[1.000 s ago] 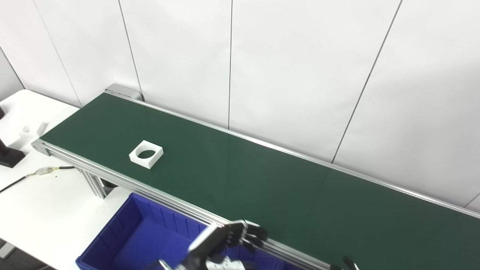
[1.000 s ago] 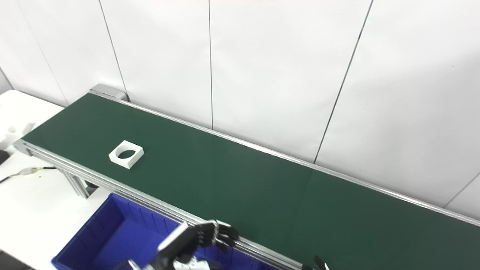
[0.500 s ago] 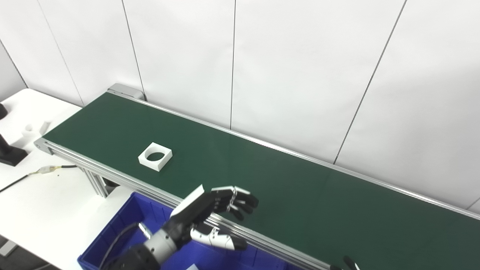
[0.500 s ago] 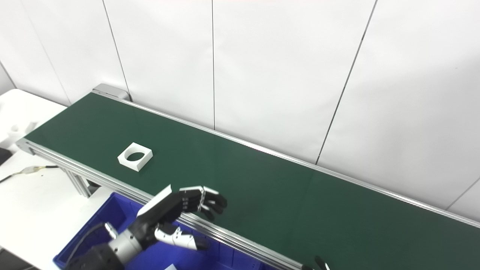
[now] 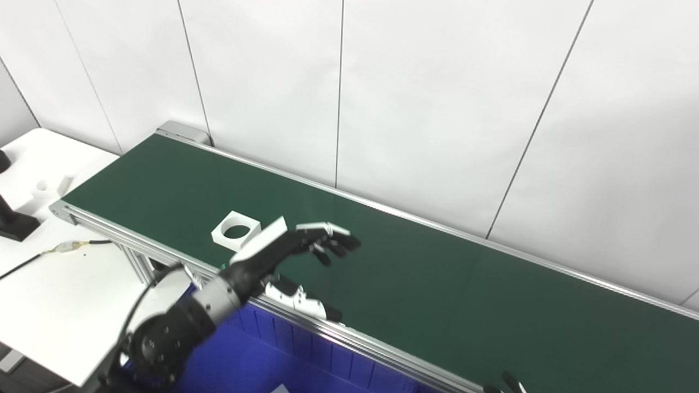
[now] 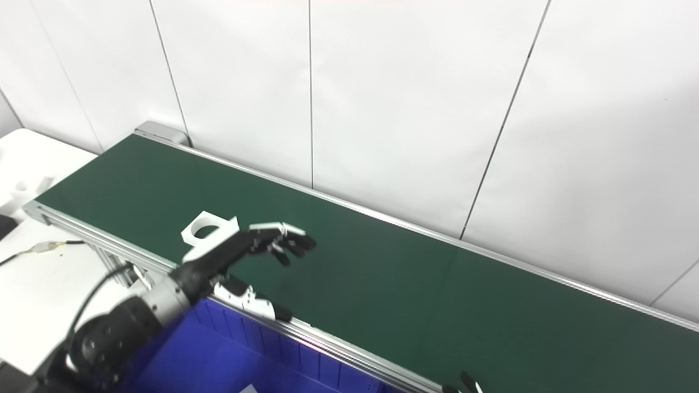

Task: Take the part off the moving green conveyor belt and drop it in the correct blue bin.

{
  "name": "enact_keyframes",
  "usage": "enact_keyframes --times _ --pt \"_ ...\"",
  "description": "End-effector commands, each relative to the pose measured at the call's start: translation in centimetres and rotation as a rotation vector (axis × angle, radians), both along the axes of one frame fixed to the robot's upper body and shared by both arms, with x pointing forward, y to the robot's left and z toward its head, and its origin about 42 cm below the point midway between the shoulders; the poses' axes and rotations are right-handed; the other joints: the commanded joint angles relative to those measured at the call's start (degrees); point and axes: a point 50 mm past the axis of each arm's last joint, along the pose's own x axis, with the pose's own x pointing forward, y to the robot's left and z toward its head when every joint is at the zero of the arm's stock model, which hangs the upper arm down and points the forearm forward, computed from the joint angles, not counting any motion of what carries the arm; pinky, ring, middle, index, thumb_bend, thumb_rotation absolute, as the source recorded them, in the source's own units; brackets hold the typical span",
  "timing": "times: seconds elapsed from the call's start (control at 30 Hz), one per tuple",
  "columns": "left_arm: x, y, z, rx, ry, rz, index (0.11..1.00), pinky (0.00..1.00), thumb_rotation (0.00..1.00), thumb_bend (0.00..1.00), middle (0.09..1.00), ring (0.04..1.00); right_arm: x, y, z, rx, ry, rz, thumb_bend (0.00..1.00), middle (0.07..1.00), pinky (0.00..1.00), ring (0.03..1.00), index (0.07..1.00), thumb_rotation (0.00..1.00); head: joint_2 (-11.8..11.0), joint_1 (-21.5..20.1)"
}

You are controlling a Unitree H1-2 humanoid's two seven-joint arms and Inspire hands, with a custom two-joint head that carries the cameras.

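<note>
The part [image 5: 236, 231] is a white square block with a round hole, lying flat on the green conveyor belt [image 5: 437, 284] near its left end. My left hand [image 5: 289, 248] is open, with fingers stretched out and thumb spread low. It hovers over the belt just right of the part and partly hides the part in the right eye view [image 6: 203, 226]. A blue bin [image 5: 262, 355] sits below the belt's near rail. Only the fingertips of my right hand [image 5: 508, 382] show at the bottom edge.
A white table [image 5: 54, 284] stands at the left with a cable [image 5: 65, 248], a black object [image 5: 13, 224] and a white foam piece [image 5: 43, 188]. The belt's aluminium rail [image 5: 355, 341] runs between bin and belt. A white panelled wall stands behind.
My left hand has risen from above the bin, crossed the near rail and reached out over the belt. The part has travelled right along the belt, closer to the hand.
</note>
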Motion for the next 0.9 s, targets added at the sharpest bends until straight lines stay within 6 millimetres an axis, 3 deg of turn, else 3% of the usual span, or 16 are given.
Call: enact_keyframes --times 0.0,0.47,0.87 --pt "0.9 0.7 1.6 0.068 -0.039 0.004 0.752 0.63 0.14 0.79 0.774 0.735 0.5 0.2 0.9 0.018 -0.076 0.009 0.76 0.855 0.69 0.789 0.961 0.4 0.1 -0.01" --pt "5.5 3.5 4.8 0.46 -0.023 0.081 0.812 0.71 0.03 0.9 0.851 0.843 0.9 0.4 0.9 0.018 -0.077 0.008 0.77 0.849 0.69 0.783 0.961 0.42 -0.25 0.26" --pt "9.3 5.7 4.9 0.684 -0.026 0.131 0.829 0.77 0.0 0.89 0.873 0.86 1.1 0.1 0.7 0.011 -0.079 0.012 0.77 0.845 0.68 0.781 0.96 0.42 -0.37 0.74"
